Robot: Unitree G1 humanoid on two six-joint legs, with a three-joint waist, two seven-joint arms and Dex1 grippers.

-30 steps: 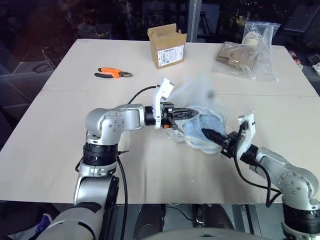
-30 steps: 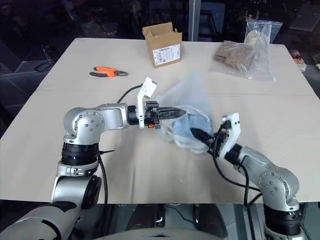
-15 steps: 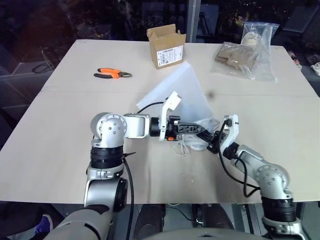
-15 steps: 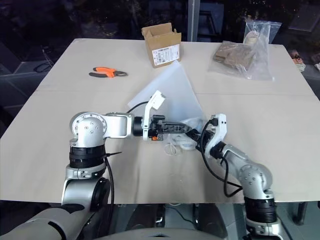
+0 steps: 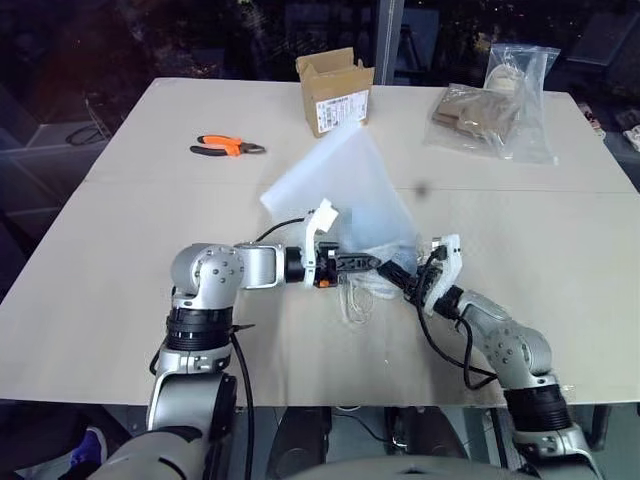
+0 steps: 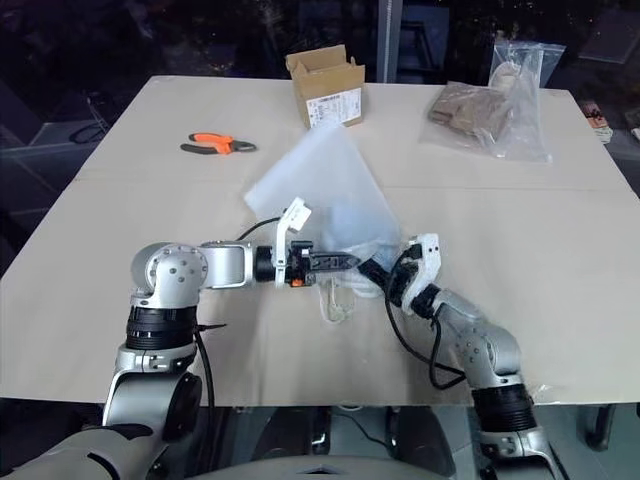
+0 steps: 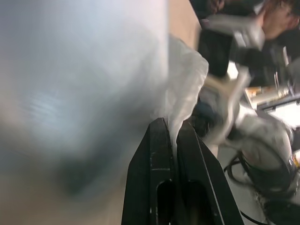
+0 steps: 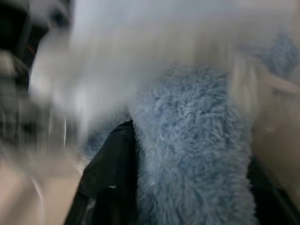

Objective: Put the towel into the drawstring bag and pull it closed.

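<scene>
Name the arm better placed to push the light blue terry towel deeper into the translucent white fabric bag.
Right. Its gripper already straddles the light blue terry towel at the bag mouth, while the left gripper is shut on the translucent white fabric bag.

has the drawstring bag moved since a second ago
Yes. The drawstring bag has flattened and stretched toward the cardboard box, nearly touching it; earlier it hung bunched, well short of it.

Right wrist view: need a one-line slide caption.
Light blue towel sits between the right gripper's black fingers, at the mouth of the white drawstring bag.
</scene>
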